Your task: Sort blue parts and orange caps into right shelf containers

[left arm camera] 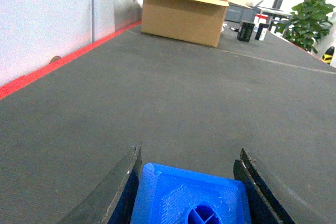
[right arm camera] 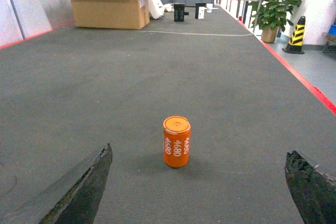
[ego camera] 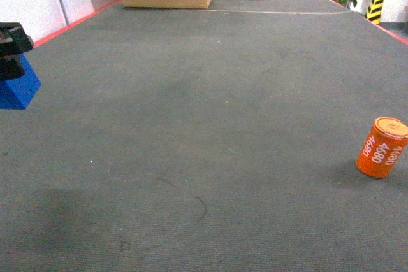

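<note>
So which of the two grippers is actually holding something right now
The left gripper: its fingers clamp the blue part. The right gripper is wide open, with the orange can standing untouched ahead of it.

Low forward views over carpet (ego camera: 191,125)

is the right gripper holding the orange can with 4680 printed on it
No. The small orange 4680 can stands alone upright on the grey carpet, ahead of the right gripper, whose dark fingers are spread wide apart.
</note>
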You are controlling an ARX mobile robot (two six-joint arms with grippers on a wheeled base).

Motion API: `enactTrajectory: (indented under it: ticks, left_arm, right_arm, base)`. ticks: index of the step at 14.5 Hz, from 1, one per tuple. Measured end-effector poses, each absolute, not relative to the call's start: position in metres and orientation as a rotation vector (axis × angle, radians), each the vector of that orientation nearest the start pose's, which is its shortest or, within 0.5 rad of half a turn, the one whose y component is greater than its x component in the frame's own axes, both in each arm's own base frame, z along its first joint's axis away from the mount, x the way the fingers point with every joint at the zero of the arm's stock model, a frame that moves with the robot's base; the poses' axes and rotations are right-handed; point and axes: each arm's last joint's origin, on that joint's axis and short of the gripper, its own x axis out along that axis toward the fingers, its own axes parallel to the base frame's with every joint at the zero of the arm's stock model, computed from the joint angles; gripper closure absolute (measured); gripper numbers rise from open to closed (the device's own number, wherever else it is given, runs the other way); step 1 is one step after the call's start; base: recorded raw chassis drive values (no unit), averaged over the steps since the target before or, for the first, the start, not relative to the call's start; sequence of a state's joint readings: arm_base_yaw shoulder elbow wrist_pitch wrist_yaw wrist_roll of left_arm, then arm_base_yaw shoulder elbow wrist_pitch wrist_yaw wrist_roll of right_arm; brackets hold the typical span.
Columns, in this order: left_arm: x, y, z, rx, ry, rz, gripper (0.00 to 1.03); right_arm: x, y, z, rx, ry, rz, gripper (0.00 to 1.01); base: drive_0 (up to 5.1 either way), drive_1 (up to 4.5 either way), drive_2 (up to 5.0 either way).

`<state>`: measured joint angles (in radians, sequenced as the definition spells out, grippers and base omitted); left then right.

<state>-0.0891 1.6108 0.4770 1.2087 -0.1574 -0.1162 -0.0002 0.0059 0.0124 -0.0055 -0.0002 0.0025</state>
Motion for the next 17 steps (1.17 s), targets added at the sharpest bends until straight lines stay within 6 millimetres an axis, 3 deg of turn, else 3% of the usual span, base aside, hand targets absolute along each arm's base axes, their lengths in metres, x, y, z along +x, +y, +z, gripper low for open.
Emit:
enactTrajectory:
  ticks: [7,12,17]
  left_arm:
    - [0.216,0.000,0.205,-0.087,-0.190,0.216,0.55]
    - [0.189,0.003,0.211,-0.086,-0.212,0.274,0.55]
    - [0.177,-0.005,0.217,-0.102,-0.229,0.273,0.55]
  right_arm:
    - [0.097,0.000,0.167,0.003,-0.001,0.000,0.03]
    - [0.097,0.000,0.167,0.003,-0.001,0.000,0.03]
    - [0.097,0.000,0.167,0.003,-0.001,0.000,0.03]
  base:
    - [0.0,0.00,0.0]
    - [0.0,0.00,0.0]
    - [0.0,0.00,0.0]
